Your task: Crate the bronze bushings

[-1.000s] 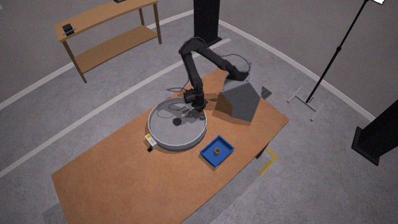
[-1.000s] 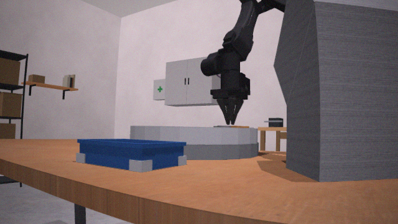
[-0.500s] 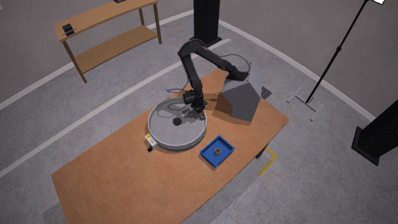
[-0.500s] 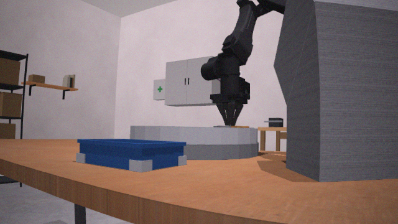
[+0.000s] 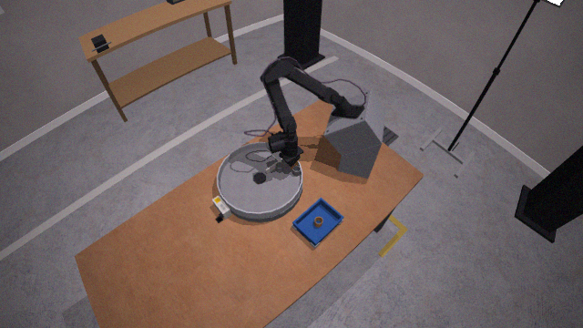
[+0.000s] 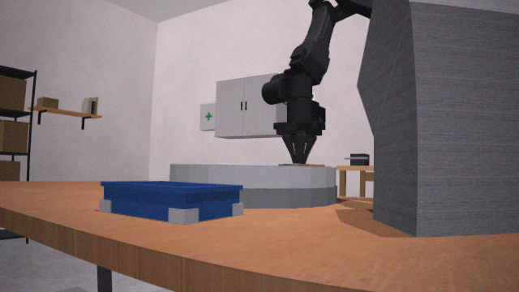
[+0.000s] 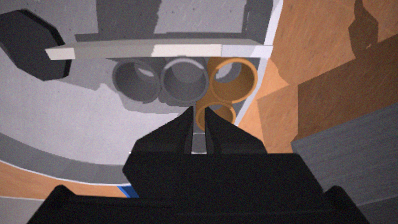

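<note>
Claw [image 5: 291,161] [image 6: 299,163] [image 7: 199,111]: narrow slit between fingertips, no grip seen. Near bronze bushing [image 7: 231,117] at wrist-frame centre, on turntable [image 5: 241,196] [image 6: 251,176] [image 7: 100,120]; mouth up, long axis upright.

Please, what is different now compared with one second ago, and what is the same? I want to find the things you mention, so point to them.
The claw [image 5: 295,164] [image 6: 300,162] [image 7: 199,111] has moved down toward the turntable [image 5: 250,200] [image 6: 251,175] [image 7: 95,117]. Its fingertips are now close together at the nearer bronze bushing [image 7: 232,116]; I cannot tell if it is gripped. The blue crate [image 5: 329,215] [image 6: 142,199], level in its guides, and the bronze bushing inside [image 5: 319,226] stayed.
</note>
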Controlling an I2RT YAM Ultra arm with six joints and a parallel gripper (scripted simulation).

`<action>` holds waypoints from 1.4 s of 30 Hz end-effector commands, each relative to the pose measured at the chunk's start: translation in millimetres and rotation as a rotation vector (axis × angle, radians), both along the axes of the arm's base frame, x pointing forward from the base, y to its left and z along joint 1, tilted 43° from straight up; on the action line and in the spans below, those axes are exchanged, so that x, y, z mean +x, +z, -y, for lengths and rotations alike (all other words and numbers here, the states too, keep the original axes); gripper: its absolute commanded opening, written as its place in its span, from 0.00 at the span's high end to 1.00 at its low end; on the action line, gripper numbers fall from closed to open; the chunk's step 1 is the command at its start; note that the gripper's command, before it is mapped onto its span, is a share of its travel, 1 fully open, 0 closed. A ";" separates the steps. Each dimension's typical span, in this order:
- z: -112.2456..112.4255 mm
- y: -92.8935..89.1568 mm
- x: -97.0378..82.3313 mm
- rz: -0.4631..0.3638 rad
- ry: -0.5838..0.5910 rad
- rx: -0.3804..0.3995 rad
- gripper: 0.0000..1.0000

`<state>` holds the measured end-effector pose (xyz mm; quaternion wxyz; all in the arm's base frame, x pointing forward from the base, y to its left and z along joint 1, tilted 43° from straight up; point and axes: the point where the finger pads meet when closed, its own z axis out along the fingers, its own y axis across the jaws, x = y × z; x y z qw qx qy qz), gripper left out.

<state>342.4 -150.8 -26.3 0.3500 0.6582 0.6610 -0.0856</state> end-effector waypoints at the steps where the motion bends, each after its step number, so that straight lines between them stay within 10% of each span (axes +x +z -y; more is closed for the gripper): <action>1: -3.5 13.4 13.7 0.042 0.022 -0.018 0.87; 42: -0.6 3.7 12.3 0.020 0.017 -0.013 0.87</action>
